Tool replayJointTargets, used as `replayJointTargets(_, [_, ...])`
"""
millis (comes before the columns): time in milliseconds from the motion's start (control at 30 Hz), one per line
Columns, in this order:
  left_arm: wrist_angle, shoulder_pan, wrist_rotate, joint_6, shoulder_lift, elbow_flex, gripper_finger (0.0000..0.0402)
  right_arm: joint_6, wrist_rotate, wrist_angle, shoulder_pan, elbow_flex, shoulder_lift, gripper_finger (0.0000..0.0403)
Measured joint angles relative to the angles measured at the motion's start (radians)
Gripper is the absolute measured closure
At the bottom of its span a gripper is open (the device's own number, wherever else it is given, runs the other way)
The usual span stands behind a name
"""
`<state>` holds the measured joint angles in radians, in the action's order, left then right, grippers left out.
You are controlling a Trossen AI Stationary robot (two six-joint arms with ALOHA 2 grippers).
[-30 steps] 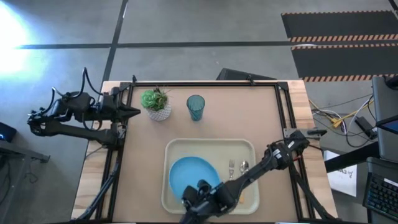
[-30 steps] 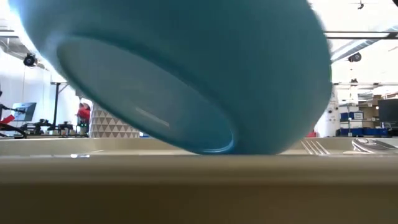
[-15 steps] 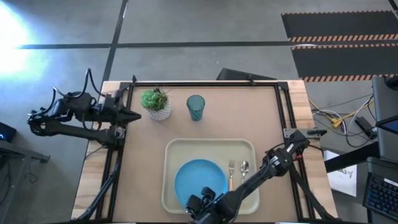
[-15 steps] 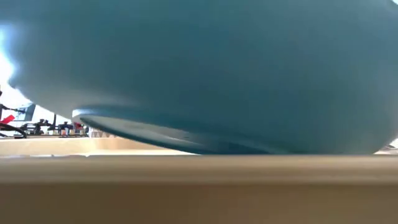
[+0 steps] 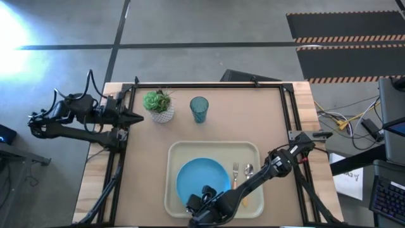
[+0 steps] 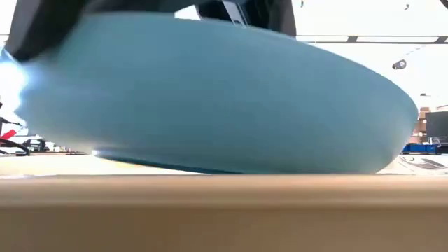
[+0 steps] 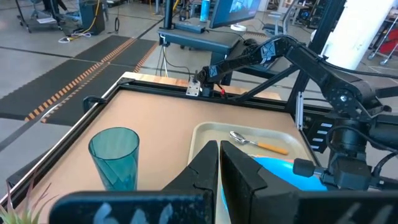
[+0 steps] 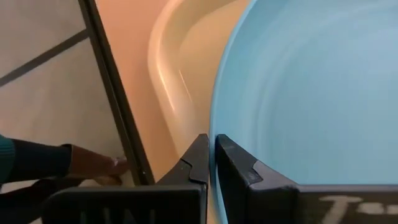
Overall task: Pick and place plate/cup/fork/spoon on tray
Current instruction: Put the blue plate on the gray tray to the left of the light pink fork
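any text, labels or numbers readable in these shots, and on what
"T": the only clear letter of white marking on the right end effector, which grips the plate; the rest is cut off.
Paper sheet beside the table: writing too small to read.
Tray, cup, fork, spoon: no text.

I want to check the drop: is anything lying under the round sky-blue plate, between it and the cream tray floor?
Nothing visible. The round sky-blue plate, shut in the right gripper, sits over bare cream plastic tray; the fork and spoon lie beside it.

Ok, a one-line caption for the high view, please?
Right gripper holds the plate over the tray beside the fork and spoon.
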<state>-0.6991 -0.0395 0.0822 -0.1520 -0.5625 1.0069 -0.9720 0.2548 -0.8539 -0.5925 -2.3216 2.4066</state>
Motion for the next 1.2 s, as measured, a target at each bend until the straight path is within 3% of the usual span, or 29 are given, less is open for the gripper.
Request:
replayJointTargets(333, [0.0,0.0,0.0,0.0,0.0,0.0,0.0402,-0.019,-0.045,0.08,0.004,0.085,0.001,0.0394])
replayJointTargets(1200, [0.0,0.0,0.0,-0.003,0.0,0.0,0.0402,0.014,-0.053,0.182,0.017,0.101,0.001,0.0394])
